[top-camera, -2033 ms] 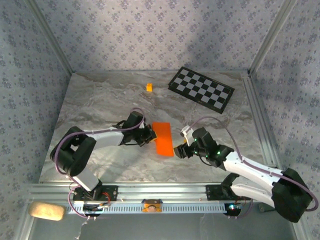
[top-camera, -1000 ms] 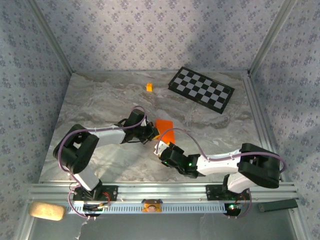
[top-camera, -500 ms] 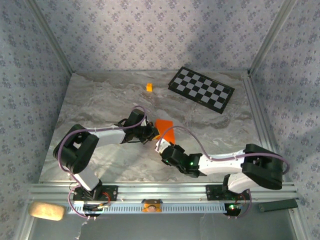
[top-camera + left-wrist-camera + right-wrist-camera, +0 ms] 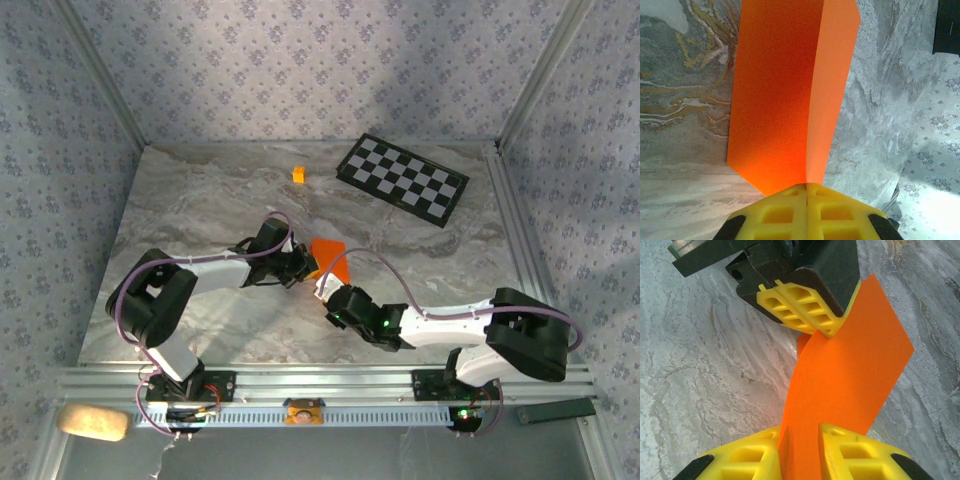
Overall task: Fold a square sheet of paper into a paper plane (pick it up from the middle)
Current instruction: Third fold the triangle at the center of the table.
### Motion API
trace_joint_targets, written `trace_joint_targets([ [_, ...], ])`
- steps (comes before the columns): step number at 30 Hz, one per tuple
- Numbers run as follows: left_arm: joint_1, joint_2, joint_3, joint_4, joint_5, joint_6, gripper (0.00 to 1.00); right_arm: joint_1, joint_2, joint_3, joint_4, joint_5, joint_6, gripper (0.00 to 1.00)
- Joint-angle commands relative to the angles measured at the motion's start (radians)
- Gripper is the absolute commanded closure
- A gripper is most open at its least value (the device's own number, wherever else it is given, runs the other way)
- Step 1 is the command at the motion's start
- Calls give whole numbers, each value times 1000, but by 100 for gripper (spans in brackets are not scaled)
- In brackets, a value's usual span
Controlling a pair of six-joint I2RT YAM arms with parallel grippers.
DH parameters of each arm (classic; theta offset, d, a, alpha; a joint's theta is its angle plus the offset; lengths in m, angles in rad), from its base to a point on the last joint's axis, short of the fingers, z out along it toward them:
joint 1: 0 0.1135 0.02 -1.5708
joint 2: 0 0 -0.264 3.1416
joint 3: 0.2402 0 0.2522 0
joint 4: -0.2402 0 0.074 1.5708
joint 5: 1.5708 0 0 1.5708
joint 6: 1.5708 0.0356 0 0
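Observation:
The square sheet of paper (image 4: 331, 257) is bright orange, creased lengthwise and lifted off the marble table. My left gripper (image 4: 309, 266) is shut on one end of it; in the left wrist view the yellow fingers (image 4: 785, 212) meet at the crease and the paper (image 4: 780, 95) fans away from them. My right gripper (image 4: 328, 290) reaches in from the near side. In the right wrist view its jaws (image 4: 801, 434) stand a little apart with the curved paper (image 4: 850, 370) running between them, and my left gripper (image 4: 831, 333) pinches the far end.
A black-and-white checkered board (image 4: 402, 177) lies at the back right. A tiny orange-yellow cube (image 4: 298, 174) sits at the back centre. Metal frame rails (image 4: 520, 240) line the table's sides, and a tan pad (image 4: 92, 422) lies off the near left corner.
The paper is still held up by my left gripper. My right arm swung in from the right, and its jaws have narrowed round the paper's near end.

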Motion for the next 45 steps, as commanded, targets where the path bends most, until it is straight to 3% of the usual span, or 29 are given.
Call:
trace_joint_targets([
  [1,-2,-26,-9,-19,-3,-11,100,-8,-23,-9,-15,-16,14,80],
  [8,0,-39,-8,-57,-28,2,99,-31,-48,-12,-16,-106,21,92],
  [15,9,-116,18,-225,-119,78,61,-112,-35,3,-35,-350,76,95],
  [20,29,-172,46,-334,-170,141,53,-187,-8,19,-28,-523,163,94],
  [31,40,-147,143,-360,-145,212,56,-307,67,58,-7,-792,257,92],
  [42,63,78,333,-348,-44,276,86,-357,168,123,17,-964,356,94],
  [45,62,135,356,-321,-19,281,89,-361,186,123,43,-980,386,94],
])
